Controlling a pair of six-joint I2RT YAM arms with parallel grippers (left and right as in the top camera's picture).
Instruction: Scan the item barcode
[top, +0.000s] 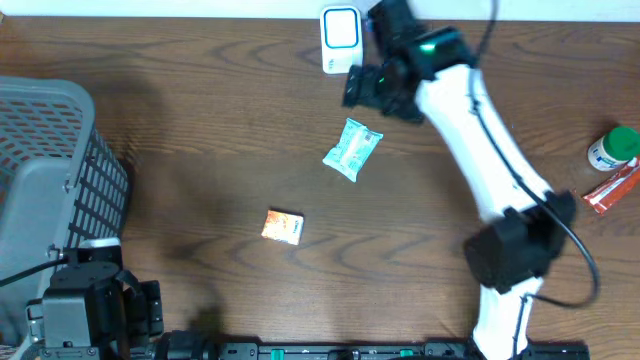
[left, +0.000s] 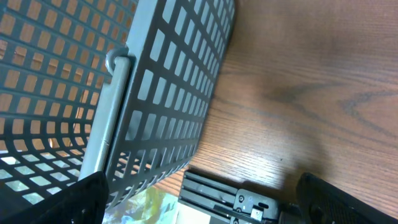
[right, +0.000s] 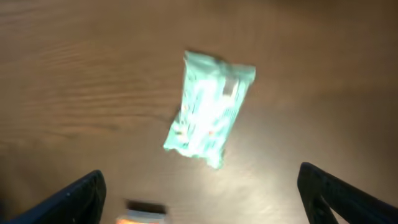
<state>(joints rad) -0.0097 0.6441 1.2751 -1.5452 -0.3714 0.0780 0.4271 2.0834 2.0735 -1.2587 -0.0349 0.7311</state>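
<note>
Two pincers are standing with their fingers spread wide, neither one pinching anything. One teal packet (top: 352, 150) is lying out on the brown wooden bench (top: 200, 130), near the middle and toward the far edge. The right pincer (right: 200, 186) is hovering just beside it on the far side, and its dark fingers (right: 68, 202) are showing at the two lower corners of the right wrist view, clear of the packet. The packet is looking like a soft, oblong pillow pouch, pale mint-green with whitish print, a small light patch near one end and slightly flared, crimped ends. It is sitting at a slant, its upper end leaning to the right in the overhead view, and blur is smearing its print too much for reading. A white scanner (top: 340, 38) with a blue-rimmed face is standing at the far edge of the bench, just beside the right arm's wrist, near the packet but not touching it. A small orange packet (top: 283, 227) is lying nearer the front, apart from the teal one. The left pincer (left: 202, 180) is hovering over the front left corner, close beside a grey mesh basket (top: 50, 150). A green-capped white bottle (top: 612, 148) and a red-orange wrapper (top: 612, 190) are lying at the right edge.
</note>
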